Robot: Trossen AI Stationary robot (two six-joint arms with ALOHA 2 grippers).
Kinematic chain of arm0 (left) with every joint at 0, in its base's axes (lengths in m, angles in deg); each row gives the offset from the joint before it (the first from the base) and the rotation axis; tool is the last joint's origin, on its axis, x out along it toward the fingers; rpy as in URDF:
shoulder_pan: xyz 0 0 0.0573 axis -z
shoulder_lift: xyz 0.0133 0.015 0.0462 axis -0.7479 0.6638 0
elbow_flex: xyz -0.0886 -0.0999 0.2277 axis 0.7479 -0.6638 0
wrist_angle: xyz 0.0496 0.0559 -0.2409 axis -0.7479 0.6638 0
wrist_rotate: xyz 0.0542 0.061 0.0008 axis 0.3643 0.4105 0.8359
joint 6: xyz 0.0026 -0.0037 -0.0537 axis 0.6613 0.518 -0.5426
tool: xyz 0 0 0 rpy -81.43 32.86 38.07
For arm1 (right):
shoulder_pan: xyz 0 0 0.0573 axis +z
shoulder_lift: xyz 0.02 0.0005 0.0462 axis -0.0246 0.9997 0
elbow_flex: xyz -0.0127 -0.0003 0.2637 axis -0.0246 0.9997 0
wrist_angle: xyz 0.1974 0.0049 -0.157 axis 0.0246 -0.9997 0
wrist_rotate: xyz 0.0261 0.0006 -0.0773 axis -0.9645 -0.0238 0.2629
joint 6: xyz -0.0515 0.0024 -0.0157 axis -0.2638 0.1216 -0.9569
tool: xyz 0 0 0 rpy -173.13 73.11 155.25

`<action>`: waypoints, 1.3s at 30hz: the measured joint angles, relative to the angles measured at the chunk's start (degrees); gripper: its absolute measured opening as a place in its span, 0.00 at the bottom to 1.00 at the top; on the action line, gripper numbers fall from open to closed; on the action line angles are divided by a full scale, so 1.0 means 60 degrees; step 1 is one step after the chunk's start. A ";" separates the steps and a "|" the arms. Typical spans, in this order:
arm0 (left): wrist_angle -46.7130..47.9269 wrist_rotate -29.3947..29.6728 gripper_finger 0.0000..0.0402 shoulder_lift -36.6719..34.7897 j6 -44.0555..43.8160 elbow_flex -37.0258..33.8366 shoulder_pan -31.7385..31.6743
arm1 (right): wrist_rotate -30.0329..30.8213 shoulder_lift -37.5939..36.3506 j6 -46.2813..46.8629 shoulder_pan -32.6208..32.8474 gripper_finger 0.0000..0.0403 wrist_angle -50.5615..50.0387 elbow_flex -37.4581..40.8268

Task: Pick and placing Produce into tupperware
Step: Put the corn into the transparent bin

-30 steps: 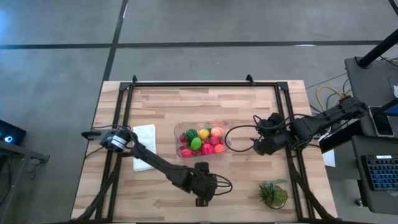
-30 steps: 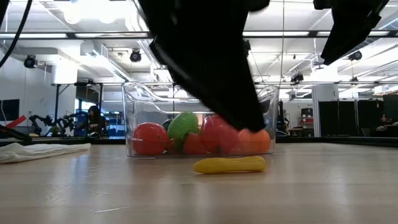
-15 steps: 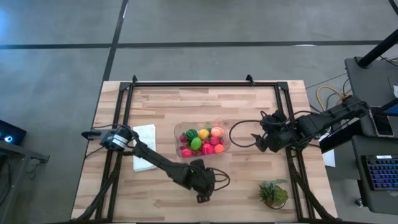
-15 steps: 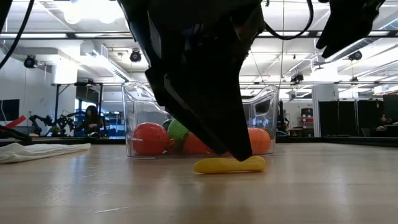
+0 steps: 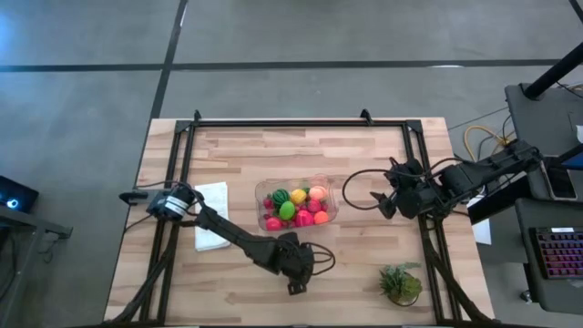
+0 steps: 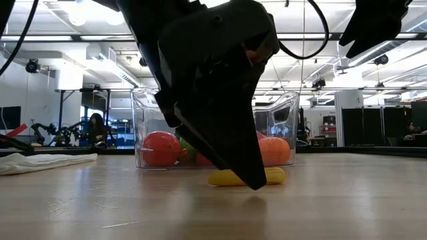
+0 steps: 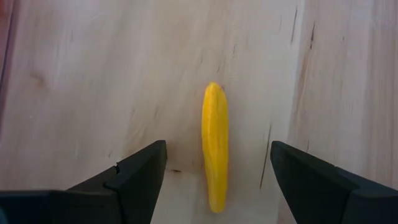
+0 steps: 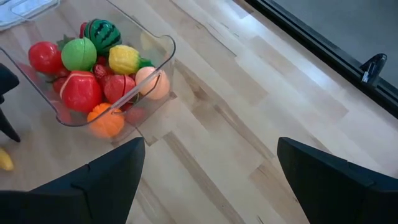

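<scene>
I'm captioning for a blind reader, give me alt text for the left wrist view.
A yellow banana lies on the wooden table, lined up between the open left gripper's two dark fingers, which sit either side without touching it.

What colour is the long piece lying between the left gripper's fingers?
Yellow: the banana-shaped piece, clearest in the left wrist view.

Left gripper [image 7: 214, 180] low, fingers spread; right gripper [image 8: 208, 180] — raised, fingers apart.

Yellow produce piece [image 7: 215, 146], striped green melon [image 8: 101, 30]
</scene>
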 joint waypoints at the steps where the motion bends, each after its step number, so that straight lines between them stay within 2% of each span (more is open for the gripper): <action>1: 0.0002 -0.0016 0.69 0.0000 -0.0004 0.0001 -0.0012 | 0.0000 0.0004 0.0000 0.0001 0.89 0.0000 0.0003; 8: 0.0053 -0.0046 0.66 0.0000 0.0000 0.0004 -0.0026 | -0.0015 0.0004 0.0000 0.0000 0.89 0.0000 0.0012; 21: 0.0129 0.0080 0.33 0.0000 -0.0011 -0.0007 -0.0040 | -0.0087 0.0011 0.0000 0.0001 0.89 0.0000 0.0016; 34: 0.0058 0.0311 0.21 0.0000 -0.0280 -0.0007 -0.0069 | -0.0095 0.0011 0.0000 0.0002 0.89 0.0000 0.0016; 39: -0.0021 0.0159 0.13 0.0004 -0.0278 0.0004 -0.0073 | -0.0092 0.0011 0.0000 0.0001 0.89 0.0003 0.0016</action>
